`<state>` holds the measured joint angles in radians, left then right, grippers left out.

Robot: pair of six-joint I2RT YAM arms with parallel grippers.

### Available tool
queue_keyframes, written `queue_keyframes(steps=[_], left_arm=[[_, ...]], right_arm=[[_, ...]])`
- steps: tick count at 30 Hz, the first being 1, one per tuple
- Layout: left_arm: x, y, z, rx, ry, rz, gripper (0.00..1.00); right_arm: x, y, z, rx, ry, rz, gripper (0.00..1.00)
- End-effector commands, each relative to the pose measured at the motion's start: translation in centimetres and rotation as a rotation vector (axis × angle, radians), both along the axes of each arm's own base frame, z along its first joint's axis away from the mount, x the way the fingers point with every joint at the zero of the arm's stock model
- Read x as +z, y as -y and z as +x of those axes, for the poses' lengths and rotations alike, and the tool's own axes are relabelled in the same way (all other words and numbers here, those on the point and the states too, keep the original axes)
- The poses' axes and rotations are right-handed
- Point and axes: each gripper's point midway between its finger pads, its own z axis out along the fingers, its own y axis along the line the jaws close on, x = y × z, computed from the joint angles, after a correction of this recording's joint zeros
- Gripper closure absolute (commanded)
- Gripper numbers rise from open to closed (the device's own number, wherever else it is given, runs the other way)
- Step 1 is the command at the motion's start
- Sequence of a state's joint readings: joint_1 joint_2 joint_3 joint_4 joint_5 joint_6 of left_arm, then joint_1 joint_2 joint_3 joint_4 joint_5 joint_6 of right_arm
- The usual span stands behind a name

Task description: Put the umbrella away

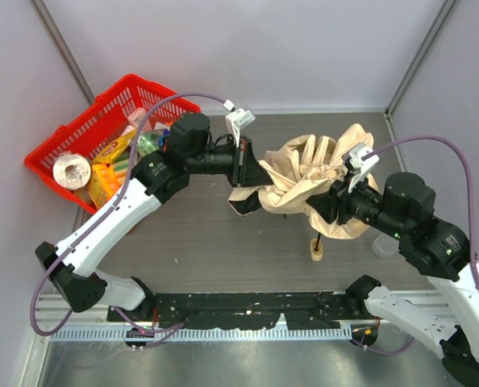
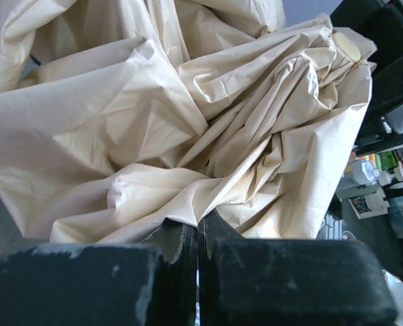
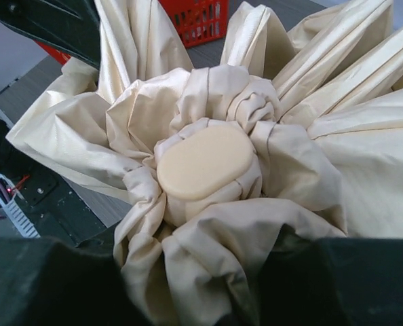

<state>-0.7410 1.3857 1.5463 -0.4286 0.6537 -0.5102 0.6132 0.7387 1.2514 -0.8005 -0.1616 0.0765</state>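
The beige umbrella [image 1: 304, 171] is held half-collapsed above mid-table, its fabric bunched in loose folds. Its small tan handle [image 1: 316, 251] hangs below the canopy. My left gripper [image 1: 246, 168] is at the canopy's left edge. In the left wrist view its fingers [image 2: 154, 272] are pressed together, with a fold of the umbrella fabric [image 2: 188, 122] pinched at their tips. My right gripper [image 1: 331, 203] is at the canopy's right side. It grips bunched umbrella cloth [image 3: 215, 272] just below the oval tan top cap [image 3: 205, 159].
A red basket [image 1: 77, 133] holding groceries sits at the back left, beside my left arm. A small clear object [image 1: 382, 244] rests on the table near my right arm. Grey walls close off the back and sides.
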Motion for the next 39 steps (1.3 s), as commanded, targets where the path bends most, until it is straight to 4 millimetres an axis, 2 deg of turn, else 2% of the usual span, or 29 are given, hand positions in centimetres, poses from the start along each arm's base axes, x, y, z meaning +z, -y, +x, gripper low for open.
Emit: queue_keyframes(steps=[1, 2, 3, 4, 7, 10, 12, 15, 16, 17, 18, 19, 20, 21, 22, 23, 24, 25, 27, 28, 29, 30, 31, 32, 33, 36, 37, 38, 39], left_arm=[[1.5, -3.8, 2.2, 0.167, 0.196, 0.046, 1.0], [1.3, -4.4, 2.9, 0.218, 0.203, 0.06, 0.99], [1.3, -4.8, 3.0, 0.245, 0.202, 0.064, 0.92], [1.2, -5.0, 3.1, 0.267, 0.197, 0.066, 0.77], [1.8, -6.1, 3.6, 0.356, 0.188, 0.058, 0.44], [3.0, -7.4, 3.5, 0.419, 0.211, 0.021, 0.31], [3.8, -8.7, 3.4, 0.477, 0.245, 0.0, 0.29], [4.0, -10.7, 2.9, 0.555, 0.276, -0.036, 0.27], [4.2, -11.3, 2.6, 0.575, 0.277, -0.06, 0.26], [3.9, -11.7, 2.2, 0.588, 0.273, -0.076, 0.25], [3.5, -12.0, 2.0, 0.602, 0.261, -0.092, 0.25], [3.3, -12.4, 1.6, 0.613, 0.245, -0.114, 0.24], [2.7, -12.6, 1.2, 0.618, 0.225, -0.126, 0.23], [2.0, -12.8, 0.9, 0.62, 0.2, -0.13, 0.22], [1.6, -13.0, 0.5, 0.62, 0.178, -0.14, 0.22], [0.8, -13.1, 0.2, 0.62, 0.16, -0.137, 0.22], [0.4, -13.4, -0.4, 0.614, 0.149, -0.141, 0.22], [0.0, -13.8, -0.8, 0.618, 0.138, -0.141, 0.22], [-0.8, -14.9, -1.5, 0.641, 0.131, -0.132, 0.22], [-1.2, -15.4, -1.7, 0.656, 0.131, -0.129, 0.21], [-1.3, -16.1, -2.0, 0.678, 0.138, -0.131, 0.21], [-1.5, -16.8, -2.3, 0.695, 0.145, -0.13, 0.21], [-1.8, -17.6, -2.2, 0.733, 0.149, -0.12, 0.21], [-1.8, -18.3, -2.5, 0.752, 0.158, -0.122, 0.21], [-2.0, -18.9, -2.7, 0.769, 0.158, -0.118, 0.2], [-2.7, -20.1, -2.8, 0.815, 0.155, -0.096, 0.2], [-2.8, -20.4, -2.9, 0.822, 0.157, -0.098, 0.2], [-3.0, -20.5, -2.9, 0.829, 0.156, -0.097, 0.2], [-3.3, -20.6, -2.9, 0.835, 0.147, -0.095, 0.2]], right_arm=[[1.2, 2.1, 0.3, -0.072, 0.056, -0.058, 0.99], [1.3, 2.2, 0.4, -0.08, 0.059, -0.057, 0.99], [1.5, 2.5, 0.7, -0.109, 0.061, -0.056, 0.99], [1.4, 2.5, 1.1, -0.124, 0.055, -0.064, 0.99], [0.8, 4.1, 3.8, -0.287, 0.024, -0.125, 0.99], [0.2, 6.5, 6.5, -0.49, -0.006, -0.227, 0.99], [0.4, 9.1, 8.7, -0.678, 0.001, -0.351, 0.99], [1.0, 10.1, 12.3, -0.807, 0.049, -0.537, 0.99], [1.4, 11.1, 13.1, -0.866, 0.083, -0.627, 0.99], [1.4, 10.4, 14.7, -0.891, 0.105, -0.67, 0.99], [2.5, 11.1, 14.8, -0.973, 0.157, -0.759, 0.99], [1.9, 10.1, 16.4, -1.003, 0.183, -0.827, 0.99], [2.8, 10.4, 16.3, -1.047, 0.228, -0.971, 0.99], [1.4, 8.8, 17.9, -1.065, 0.254, -1.0, 0.99], [1.4, 8.3, 17.6, -1.061, 0.273, -1.151, 0.99], [-0.1, 7.1, 18.6, -1.092, 0.291, -1.136, 0.99], [-1.3, 5.9, 18.9, -1.048, 0.304, -1.22, 0.99], [-3.0, 5.1, 19.1, -1.052, 0.312, -1.209, 0.99], [-6.4, 3.0, 19.1, -0.994, 0.326, -1.239, 0.99], [-9.0, 1.6, 18.9, -0.953, 0.33, -1.265, 0.99], [-10.4, 1.1, 18.6, -0.917, 0.327, -1.306, 0.99], [-12.8, -0.5, 18.5, -0.894, 0.326, -1.273, 0.99], [-14.5, -1.0, 18.0, -0.795, 0.305, -1.338, 0.99], [-16.5, -2.7, 17.8, -0.788, 0.283, -1.245, 0.99], [-18.9, -3.5, 16.9, -0.643, 0.223, -1.293, 0.99], [-24.6, -5.3, 14.6, -0.482, 0.129, -1.311, 0.99], [-27.1, -6.8, 13.3, -0.356, 0.048, -1.268, 0.99], [-28.4, -7.0, 12.5, -0.302, 0.002, -1.262, 0.99], [-30.6, -8.4, 10.9, -0.179, -0.104, -1.194, 0.99]])
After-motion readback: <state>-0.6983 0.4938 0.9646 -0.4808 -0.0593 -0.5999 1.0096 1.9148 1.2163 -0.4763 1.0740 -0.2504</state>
